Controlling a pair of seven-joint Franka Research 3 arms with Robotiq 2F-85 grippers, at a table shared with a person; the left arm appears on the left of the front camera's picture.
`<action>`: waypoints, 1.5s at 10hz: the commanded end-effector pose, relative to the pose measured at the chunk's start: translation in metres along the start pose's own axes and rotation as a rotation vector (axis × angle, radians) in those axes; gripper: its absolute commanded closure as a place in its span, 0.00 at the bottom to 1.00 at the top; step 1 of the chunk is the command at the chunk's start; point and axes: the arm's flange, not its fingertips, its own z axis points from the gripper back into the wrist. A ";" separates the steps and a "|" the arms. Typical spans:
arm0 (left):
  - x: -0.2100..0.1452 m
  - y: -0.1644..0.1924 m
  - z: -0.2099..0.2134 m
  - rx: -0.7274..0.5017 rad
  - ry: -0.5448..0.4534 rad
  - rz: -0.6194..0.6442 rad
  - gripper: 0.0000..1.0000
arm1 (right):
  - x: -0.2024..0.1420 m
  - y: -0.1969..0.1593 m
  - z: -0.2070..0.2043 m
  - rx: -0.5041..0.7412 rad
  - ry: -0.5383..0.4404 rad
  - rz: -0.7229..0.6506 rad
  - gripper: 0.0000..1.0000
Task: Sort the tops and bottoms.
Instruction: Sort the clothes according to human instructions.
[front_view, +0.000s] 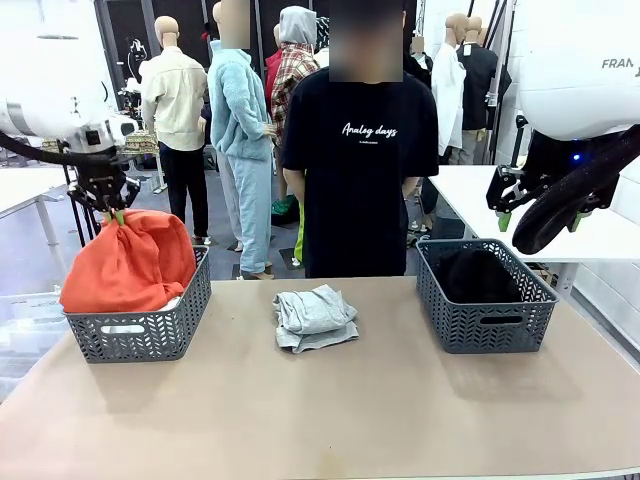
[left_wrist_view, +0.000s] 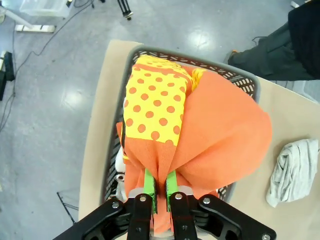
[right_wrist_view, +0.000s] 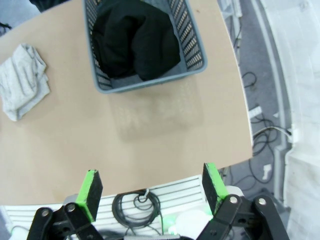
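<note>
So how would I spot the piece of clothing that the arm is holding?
Start at the tan table and find the grey basket at its left end. Bunched over it hangs the orange top, pinched at its peak by the left gripper. It is bright orange with a yellow dotted patch, unlike the pale grey top mid-table.

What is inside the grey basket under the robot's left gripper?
The orange garment, pinched by the left gripper, fills the basket and bulges over its rim. A bit of white fabric shows beneath; anything else is covered.
</note>
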 end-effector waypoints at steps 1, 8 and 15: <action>-0.016 0.002 -0.035 -0.103 0.005 -0.054 1.00 | 0.002 0.000 0.001 -0.018 0.002 0.005 0.00; -0.025 -0.002 -0.103 -0.077 0.155 -0.125 1.00 | 0.002 0.000 0.001 -0.018 0.002 0.005 0.00; -0.027 -0.003 -0.100 -0.080 0.167 -0.132 0.74 | 0.002 0.000 0.001 -0.018 0.002 0.005 0.00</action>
